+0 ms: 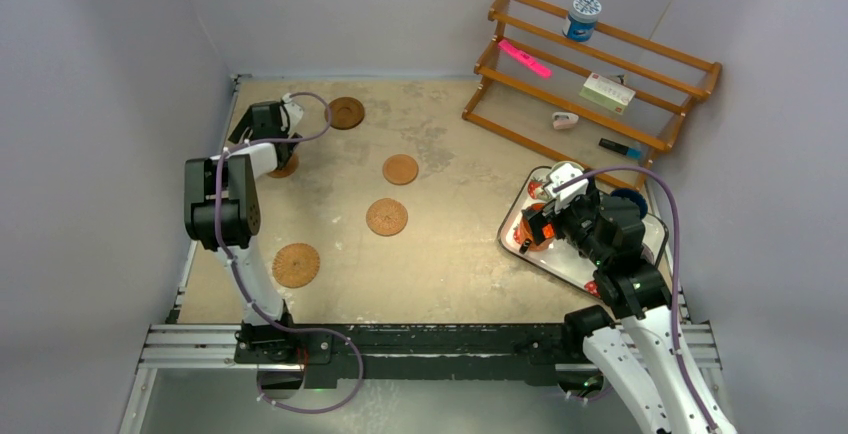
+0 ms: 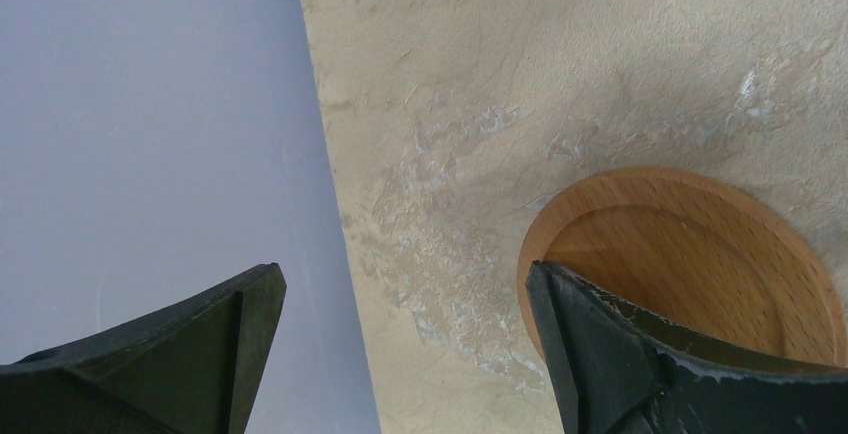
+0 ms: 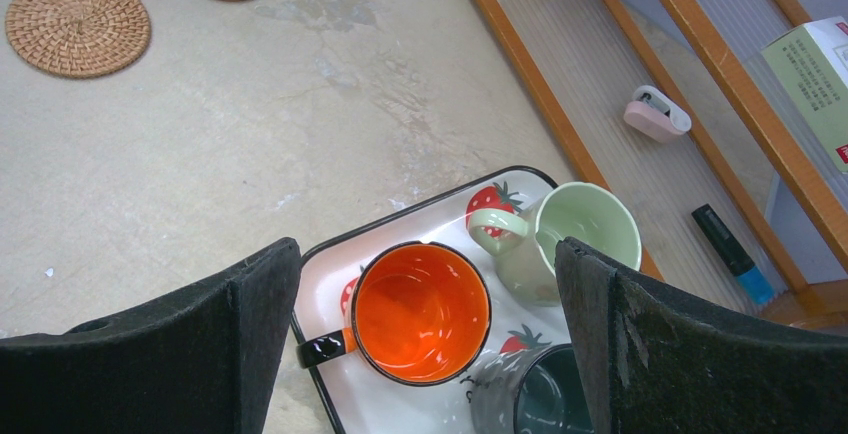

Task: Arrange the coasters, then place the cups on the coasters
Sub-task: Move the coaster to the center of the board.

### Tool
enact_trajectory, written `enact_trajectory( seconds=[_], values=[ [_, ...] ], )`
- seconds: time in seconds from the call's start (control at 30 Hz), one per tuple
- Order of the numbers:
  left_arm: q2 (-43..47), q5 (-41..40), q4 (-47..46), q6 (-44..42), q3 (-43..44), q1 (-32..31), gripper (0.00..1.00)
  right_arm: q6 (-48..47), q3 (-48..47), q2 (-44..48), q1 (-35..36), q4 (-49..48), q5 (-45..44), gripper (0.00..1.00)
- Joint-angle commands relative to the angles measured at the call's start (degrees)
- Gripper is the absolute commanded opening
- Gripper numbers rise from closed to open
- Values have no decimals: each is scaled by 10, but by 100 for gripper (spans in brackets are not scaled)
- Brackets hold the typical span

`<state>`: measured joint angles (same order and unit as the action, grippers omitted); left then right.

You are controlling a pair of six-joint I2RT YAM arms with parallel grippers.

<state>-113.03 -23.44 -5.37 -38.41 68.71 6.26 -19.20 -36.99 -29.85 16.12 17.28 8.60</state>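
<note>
Scuffed beige counter (image 1: 450, 264), boxed in by grey walls on the left, far and right sides, so there's not much slack at the edges. My left tool (image 1: 258, 134) is at the far left, jaws spread wide and holding nothing. From the left wrist, one finger shows against the left wall (image 2: 150, 104). The other overlaps the near edge of the rimmed wooden coaster (image 2: 690, 254), which lies close to that wall; can't tell if it touches.

The rest are well apart across the left half: a dark coaster (image 1: 346, 112) far back, a smooth coaster (image 1: 400, 169) and a woven coaster (image 1: 386, 217) mid-counter, and a near woven coaster (image 1: 296, 265). There's plenty of bare counter between them and the tray (image 3: 430, 222).

My right tool (image 3: 428, 246) hangs wide open and empty over the tray at the near right. The orange cup (image 3: 420, 312) is below the gap, the pale green cup (image 3: 585, 239) just beside my right finger, the grey-teal cup (image 3: 545, 394) nearer. The tray's far corner is near the wooden rack (image 3: 517, 66).
</note>
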Motion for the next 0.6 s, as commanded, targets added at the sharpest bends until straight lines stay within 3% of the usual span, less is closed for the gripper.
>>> enact_trajectory(
  seconds=[0.0, 0.37, 0.57],
  values=[
    [-8, -11, 11, -7, 12, 8, 100, -6, 0, 2, 2, -6, 9, 99],
    [8, -3, 19, 10, 42, 11, 100, -7, 0, 2, 2, -6, 9, 99],
    [58, 67, 38, 29, 54, 7, 100, -7, 0, 2, 2, -7, 8, 99]
  ],
)
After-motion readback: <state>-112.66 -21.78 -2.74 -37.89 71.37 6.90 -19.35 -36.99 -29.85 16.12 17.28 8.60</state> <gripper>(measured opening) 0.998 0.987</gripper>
